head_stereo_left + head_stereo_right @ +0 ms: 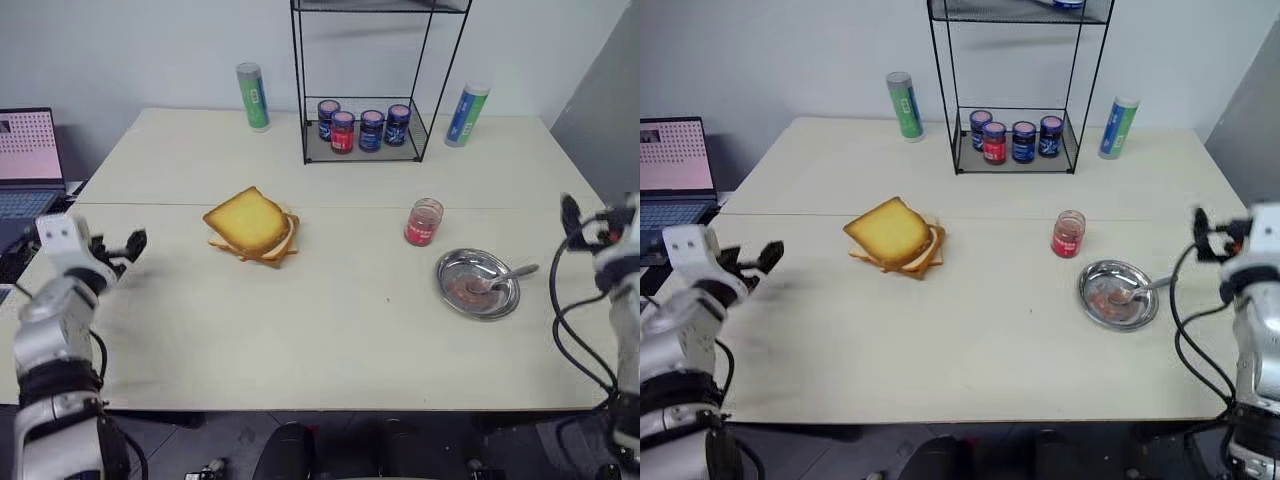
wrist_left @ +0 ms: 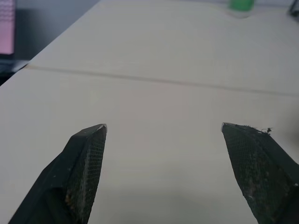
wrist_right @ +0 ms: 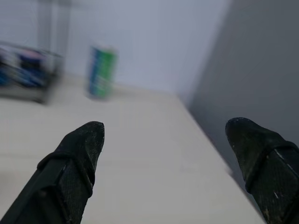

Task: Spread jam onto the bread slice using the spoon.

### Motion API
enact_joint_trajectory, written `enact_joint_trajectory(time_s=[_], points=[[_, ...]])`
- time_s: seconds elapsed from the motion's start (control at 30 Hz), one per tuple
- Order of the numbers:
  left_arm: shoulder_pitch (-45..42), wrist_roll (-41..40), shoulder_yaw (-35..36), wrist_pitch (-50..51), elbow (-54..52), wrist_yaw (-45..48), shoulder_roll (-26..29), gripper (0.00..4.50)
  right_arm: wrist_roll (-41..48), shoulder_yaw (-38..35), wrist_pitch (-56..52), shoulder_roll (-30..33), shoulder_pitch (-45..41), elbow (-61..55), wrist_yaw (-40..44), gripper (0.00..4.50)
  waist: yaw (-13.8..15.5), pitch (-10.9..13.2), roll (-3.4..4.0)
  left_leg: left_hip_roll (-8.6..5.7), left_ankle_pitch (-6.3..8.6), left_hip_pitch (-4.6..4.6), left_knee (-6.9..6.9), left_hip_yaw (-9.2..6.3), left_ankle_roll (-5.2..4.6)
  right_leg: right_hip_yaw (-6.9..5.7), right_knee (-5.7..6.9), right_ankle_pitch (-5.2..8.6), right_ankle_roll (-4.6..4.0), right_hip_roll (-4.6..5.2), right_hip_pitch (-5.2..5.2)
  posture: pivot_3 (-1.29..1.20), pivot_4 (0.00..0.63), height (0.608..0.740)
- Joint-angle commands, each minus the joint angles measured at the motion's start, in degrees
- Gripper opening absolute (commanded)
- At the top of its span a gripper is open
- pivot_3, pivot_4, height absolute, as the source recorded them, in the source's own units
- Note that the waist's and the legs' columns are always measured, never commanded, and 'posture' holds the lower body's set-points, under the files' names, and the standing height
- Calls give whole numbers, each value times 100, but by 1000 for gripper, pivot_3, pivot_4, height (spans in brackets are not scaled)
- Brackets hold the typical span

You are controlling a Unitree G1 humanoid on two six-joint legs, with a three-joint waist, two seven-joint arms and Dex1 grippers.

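Nearest the camera, at the left edge of the pale surface (image 1: 330, 330), my left hand (image 1: 128, 247) is held level and points forward over bare tabletop, fingers (image 2: 86, 163) spread wide apart with nothing between them. Beyond it, off the surface's left end, stands a laptop (image 1: 28, 160).

Left of centre lies the bread slice (image 1: 247, 219), golden-yellow with a brown crust, resting tilted on top of a small stack of paler slices (image 1: 280, 250). At the back, a green can (image 1: 253, 97) stands left of a black wire rack (image 1: 365, 110), whose lower shelf holds four small jars (image 1: 362, 127) in a row. A second green-and-blue can (image 1: 466, 115) stands just right of the rack.

Right of centre, an open jar with a red label (image 1: 423, 222) stands near a round steel dish (image 1: 477, 283). In the dish sits the jam (image 1: 468, 290), a reddish smear, and the spoon (image 1: 505, 275) rests with its bowl in the dish and its handle over the right rim.

At the far right edge, my right hand (image 1: 585, 225) is raised and tipped slightly upward, fingers (image 3: 77, 158) fully apart and holding nothing, well apart from the dish.
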State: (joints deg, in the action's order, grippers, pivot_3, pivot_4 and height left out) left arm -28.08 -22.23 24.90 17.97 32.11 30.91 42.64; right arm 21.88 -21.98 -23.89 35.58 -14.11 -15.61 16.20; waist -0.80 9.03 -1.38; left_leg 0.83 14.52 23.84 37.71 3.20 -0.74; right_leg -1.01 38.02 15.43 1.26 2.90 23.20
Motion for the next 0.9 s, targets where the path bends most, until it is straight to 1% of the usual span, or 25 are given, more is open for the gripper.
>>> enact_joint_trajectory(time_s=[0.03,0.13,0.23,0.3,0.33,0.4,0.43,0.53,0.63,0.7,0.77,0.9], points=[[-261,-240,-278,635,-474,873,375,4115,1083,286,-1222,328,-48,-817,773,4475,17,3,-1,-2,1,6,-3,1,0,0,-4,6,6,1,2,0,150,740],[-174,-556,-781,1292,-1382,2027,758,4115,2219,568,-2205,663,-65,-1339,1509,4475,36,16,-5,-16,3,23,-1,5,-3,3,-18,13,18,14,6,0,150,740],[97,-965,-1229,2158,-2374,2979,1299,4115,3028,796,-2874,765,-108,-1643,1723,4475,32,34,-35,-19,7,38,6,2,-8,2,-33,13,18,19,9,0,150,740],[215,-866,-1380,2051,-2785,3245,1547,4115,3288,965,-3107,764,-146,-1759,1759,4475,31,36,-33,-19,8,38,7,0,-8,2,-35,13,17,21,8,0,150,740],[131,-740,-1385,1909,-2734,3133,1524,4115,3238,1051,-3117,776,-159,-1773,1756,4475,34,37,-30,-19,8,37,6,0,-8,2,-35,14,16,23,9,0,150,740],[-197,-588,-1302,1798,-2392,2697,1299,4115,3087,1203,-3065,746,-226,-1752,1699,4475,56,41,-24,-18,8,33,6,-1,-9,2,-31,14,12,25,9,0,150,740],[-381,-444,-1265,1598,-2053,2358,1088,4115,3072,1297,-3039,630,-292,-1721,1644,4475,69,44,-25,-19,8,32,7,-3,-9,1,-30,15,11,24,9,0,150,740],[-701,36,-1289,909,-1197,1592,554,4115,2725,1880,-2880,327,-556,-1650,1554,4475,85,47,-32,-19,6,20,20,-8,-10,-3,-17,15,12,22,0,0,150,740],[-1032,156,-1194,571,-443,1198,110,4115,2364,2401,-2725,98,-874,-1497,1664,4475,72,53,-43,-20,5,19,25,2,-12,3,-6,9,21,19,2,0,150,740],[-1307,79,-1006,471,147,922,-216,4115,2083,2697,-2545,-75,-1105,-1309,1737,4475,71,65,-65,-22,5,28,26,2,-12,2,0,5,27,18,11,0,150,740],[-1540,20,-908,354,707,823,-465,4115,1917,2867,-2432,-224,-1263,-1201,1774,4475,72,72,-79,-23,5,36,30,-2,-11,-4,2,4,29,17,16,0,150,740],[-1814,116,-1006,149,1349,1100,-661,4115,1779,2881,-2337,-457,-1411,-1083,1732,4475,70,72,-84,-26,4,56,37,-3,-10,-8,-4,3,31,18,27,0,150,740]])
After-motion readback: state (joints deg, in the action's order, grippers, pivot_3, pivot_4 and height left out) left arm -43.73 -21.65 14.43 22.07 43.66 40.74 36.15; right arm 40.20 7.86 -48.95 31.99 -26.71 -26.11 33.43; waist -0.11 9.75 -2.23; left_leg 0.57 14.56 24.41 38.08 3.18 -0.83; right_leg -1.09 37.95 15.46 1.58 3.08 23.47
